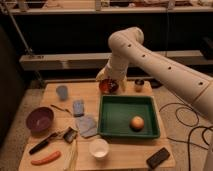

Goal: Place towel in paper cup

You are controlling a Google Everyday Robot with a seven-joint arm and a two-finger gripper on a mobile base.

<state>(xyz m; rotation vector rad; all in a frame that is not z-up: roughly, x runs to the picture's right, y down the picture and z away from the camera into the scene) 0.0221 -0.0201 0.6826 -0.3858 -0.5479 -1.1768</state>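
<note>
The towel [87, 125], a rumpled pale grey-blue cloth, lies flat on the wooden table [85, 95] left of the green tray. The paper cup [99, 148], short, white and wide-mouthed, stands upright near the table's front edge, just in front of the towel. It looks empty. My gripper [106, 80] hangs at the end of the white arm over the back of the table, above a red bowl [108, 87], far behind the towel and the cup.
A green tray [127, 116] holds an orange fruit [136, 123]. A blue sponge block [78, 107], a pale blue cup [62, 92], a purple bowl [40, 119], a black-handled tool [42, 144], a carrot [46, 159], a black box [158, 157] and a small dark jar [139, 85] also sit on the table.
</note>
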